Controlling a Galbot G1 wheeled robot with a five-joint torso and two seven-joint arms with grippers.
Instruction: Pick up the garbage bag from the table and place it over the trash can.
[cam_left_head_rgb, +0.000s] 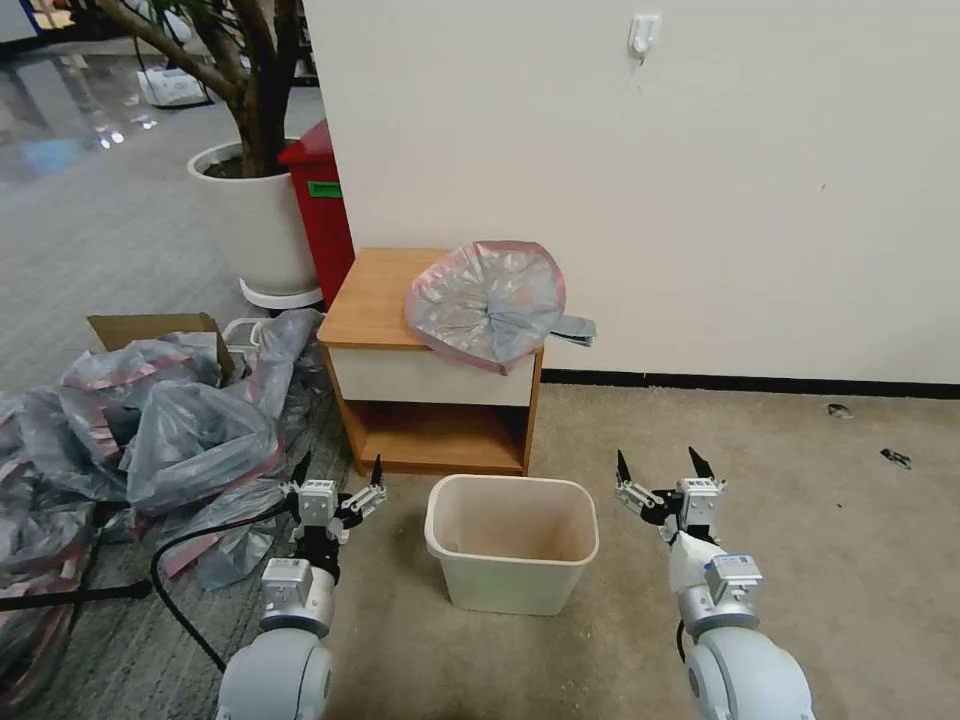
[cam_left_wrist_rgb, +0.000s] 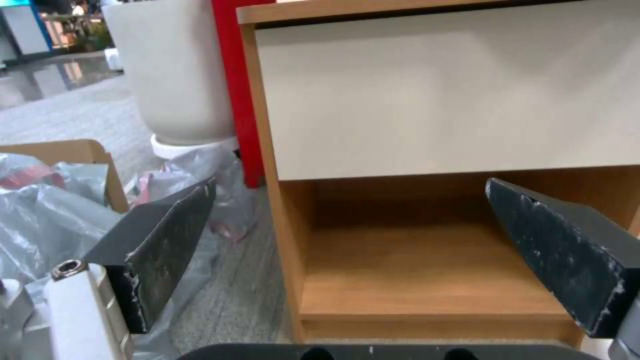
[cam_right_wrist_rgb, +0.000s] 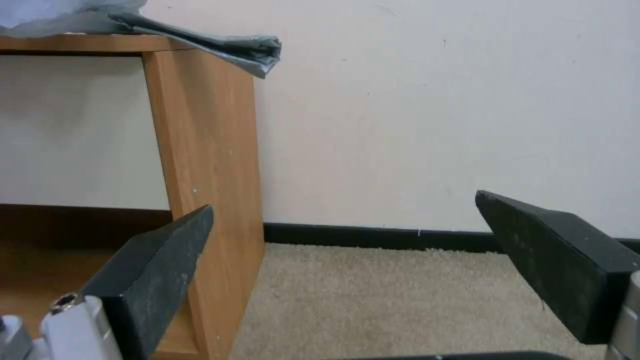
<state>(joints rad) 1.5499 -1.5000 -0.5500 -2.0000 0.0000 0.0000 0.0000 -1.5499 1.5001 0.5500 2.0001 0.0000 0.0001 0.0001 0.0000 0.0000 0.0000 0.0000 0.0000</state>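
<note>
Garbage bag (cam_left_head_rgb: 488, 301) on table (cam_left_head_rgb: 372, 296), beyond both end effectors

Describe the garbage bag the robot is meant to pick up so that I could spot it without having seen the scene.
Find the small wooden table with a white drawer front, standing against the white wall. The garbage bag lies spread on the table's right part, drooping over the front edge, above the cream trash can. It is a single grey translucent bag with a pink rim, unlike the heap of bags on the floor to the left.
</note>
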